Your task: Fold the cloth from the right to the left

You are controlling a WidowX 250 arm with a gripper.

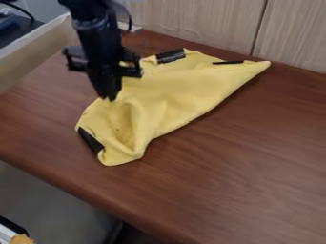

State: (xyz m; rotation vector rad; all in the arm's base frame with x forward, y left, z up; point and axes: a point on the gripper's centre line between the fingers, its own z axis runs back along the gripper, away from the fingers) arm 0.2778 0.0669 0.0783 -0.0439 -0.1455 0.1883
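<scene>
The black gripper (109, 98) hangs at the upper left with its fingers together, their tips at the upper left edge of the yellow cloth (181, 90). Whether any fabric is pinched between them cannot be made out. The cloth lies slantwise, narrowing to a point at the upper right, with raised, rumpled folds below and right of the gripper. Black patches mark its lower left edge and its upper edge.
Under the cloth is a brown wooden table (248, 167), its front edge running down from the left. A pale panelled wall (197, 21) borders the back. At the upper left stands a light-coloured ledge (32, 52) with dark equipment behind it.
</scene>
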